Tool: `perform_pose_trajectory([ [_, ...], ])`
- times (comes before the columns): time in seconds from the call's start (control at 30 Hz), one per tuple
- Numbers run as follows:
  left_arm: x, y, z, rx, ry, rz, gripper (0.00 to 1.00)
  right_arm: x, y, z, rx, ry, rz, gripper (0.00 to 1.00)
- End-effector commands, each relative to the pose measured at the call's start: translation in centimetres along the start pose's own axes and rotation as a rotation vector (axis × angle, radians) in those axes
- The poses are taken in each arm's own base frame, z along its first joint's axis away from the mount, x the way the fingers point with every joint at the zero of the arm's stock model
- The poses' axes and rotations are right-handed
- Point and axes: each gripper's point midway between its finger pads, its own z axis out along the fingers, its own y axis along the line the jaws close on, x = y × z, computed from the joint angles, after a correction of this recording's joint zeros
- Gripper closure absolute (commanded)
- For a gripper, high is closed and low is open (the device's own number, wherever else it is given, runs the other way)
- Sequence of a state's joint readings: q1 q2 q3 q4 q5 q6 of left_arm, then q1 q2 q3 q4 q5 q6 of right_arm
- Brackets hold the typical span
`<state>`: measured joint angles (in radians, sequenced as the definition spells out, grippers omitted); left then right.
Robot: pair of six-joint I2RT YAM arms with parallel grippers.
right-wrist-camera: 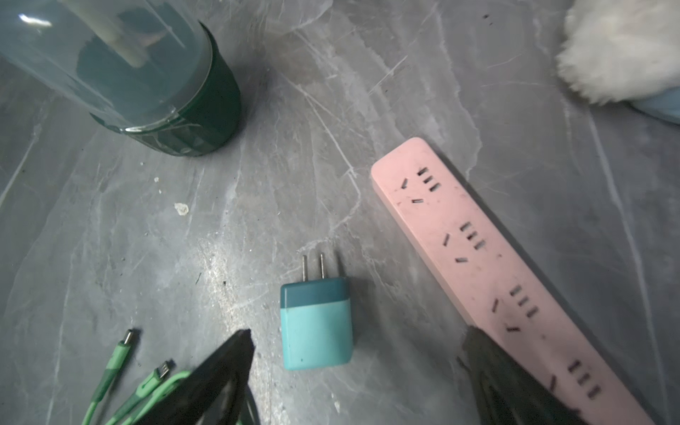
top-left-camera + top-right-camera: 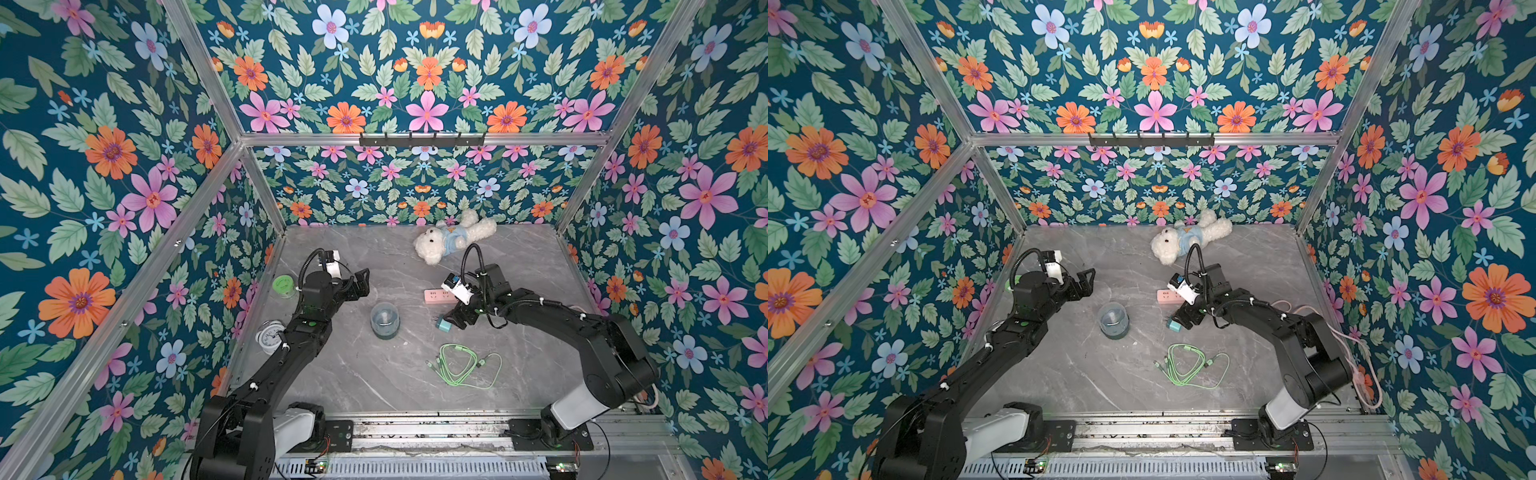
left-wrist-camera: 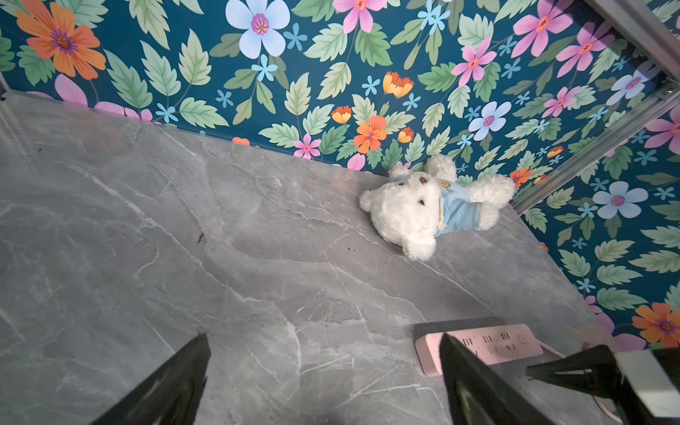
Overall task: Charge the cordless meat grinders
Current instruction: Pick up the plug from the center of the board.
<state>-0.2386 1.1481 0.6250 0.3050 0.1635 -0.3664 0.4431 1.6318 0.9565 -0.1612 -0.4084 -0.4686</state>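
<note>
In a top view, the grinder (image 2: 385, 321) stands mid-table and the left gripper (image 2: 359, 282) hangs wide open, empty. In the right wrist view, the right gripper (image 1: 358, 333) is spread wide around the charger (image 1: 316, 327), not touching it, with the power strip (image 1: 478, 257) beside. Fetching the charger seems the step in hand; next the jaws must close squarely on its sides.

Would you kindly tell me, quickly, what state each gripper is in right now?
Left gripper: open, holding nothing.
Right gripper: open, one finger on either side of the teal charger plug, not gripping it.
</note>
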Motion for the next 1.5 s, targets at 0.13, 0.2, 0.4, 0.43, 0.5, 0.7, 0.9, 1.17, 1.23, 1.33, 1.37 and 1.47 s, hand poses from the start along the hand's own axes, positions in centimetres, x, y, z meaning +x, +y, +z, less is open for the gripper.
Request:
perform_pose_trajectory([
  [0.13, -0.1, 0.0, -0.1, -0.016, 0.002, -0.003, 0.01, 3.8, 2.2, 2.2, -0.114, 0.237, -0.03, 0.1],
  [0.2, 0.0, 0.0, -0.1, -0.015, 0.007, 0.0, 0.01, 4.3, 2.4, 2.5, -0.132, 0.267, -0.023, 0.14],
  [0.4, 0.3, 0.0, 0.0, -0.013, 0.018, 0.002, 0.01, 5.3, 2.3, 3.9, -0.106, 0.315, -0.084, 0.23],
  [0.43, 0.3, 0.0, 0.0, -0.014, 0.02, 0.002, 0.01, 5.5, 2.4, 4.0, -0.107, 0.326, -0.087, 0.24],
  [0.5, 0.3, 0.1, -0.1, -0.017, 0.023, 0.003, 0.01, 5.6, 2.3, 4.2, -0.1, 0.343, -0.091, 0.28],
  [0.7, 0.3, -0.1, -0.4, -0.017, 0.03, -0.007, 0.01, 5.2, 2.3, 4.2, -0.076, 0.332, -0.108, 0.44],
  [0.9, -0.3, -1.0, -0.8, 0.014, 0.043, -0.038, 0.01, 1.7, 2.9, 2.2, -0.063, 0.173, -0.118, 0.69],
  [1.17, 0.3, -8.0, -0.7, 0.315, 0.194, -0.199, 0.06, -4.9, 4.0, -3.1, -0.022, -0.096, -0.191, 0.71],
  [1.23, 1.1, -10.4, -0.4, 0.385, 0.24, -0.234, 0.08, -6.2, 4.2, -4.2, -0.015, -0.15, -0.209, 0.71],
  [1.33, 2.2, -13.9, -0.4, 0.486, 0.294, -0.282, 0.12, -8.0, 4.7, -5.6, -0.009, -0.227, -0.238, 0.7],
  [1.37, 2.3, -14.9, -0.3, 0.52, 0.303, -0.303, 0.13, -8.5, 4.8, -6.0, 0.0, -0.249, -0.251, 0.7],
  [1.47, 2.5, -17.3, -0.4, 0.599, 0.318, -0.357, 0.15, -9.7, 4.8, -6.9, 0.03, -0.304, -0.275, 0.7],
])
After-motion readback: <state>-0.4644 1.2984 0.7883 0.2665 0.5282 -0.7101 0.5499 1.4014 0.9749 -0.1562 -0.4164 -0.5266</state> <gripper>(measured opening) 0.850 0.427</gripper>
